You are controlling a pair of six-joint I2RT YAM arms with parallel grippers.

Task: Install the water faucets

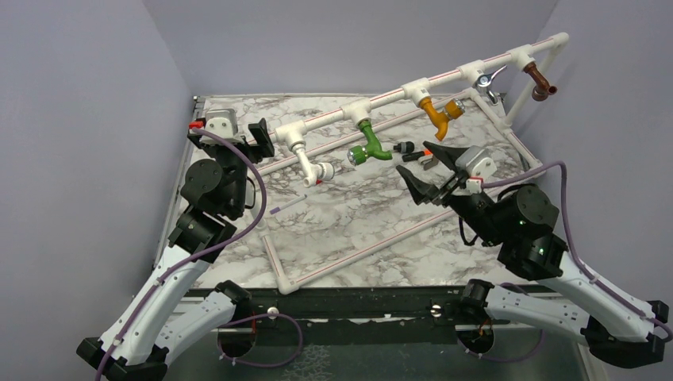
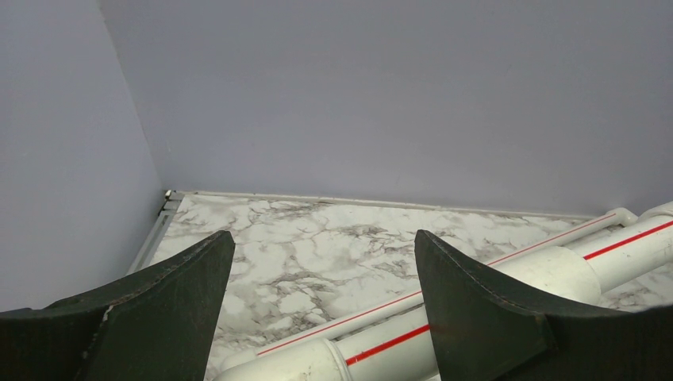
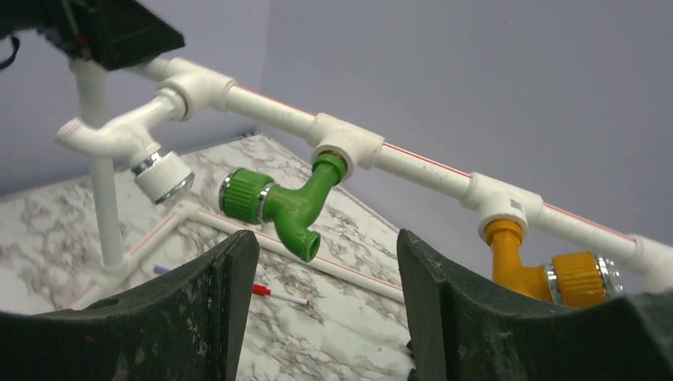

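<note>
1. Top view: the green faucet (image 1: 371, 148) hangs from a tee of the pipe frame (image 1: 389, 96) above the counter (image 1: 357, 218), between a white faucet (image 1: 312, 169) and a yellow faucet (image 1: 441, 116). The right gripper (image 1: 414, 159), jaws apart and empty, sits just beside it. The left gripper (image 1: 262, 139) is at the frame's left end.
2. Left wrist: jaws apart, holding nothing. The pipe passes under one finger, and the side wall is close.
3. Right wrist: the green faucet looks light, stiff and slick. I would take its bent body, since the knob may spin. The neighbours crowd the sides, and the open room is below.
</note>
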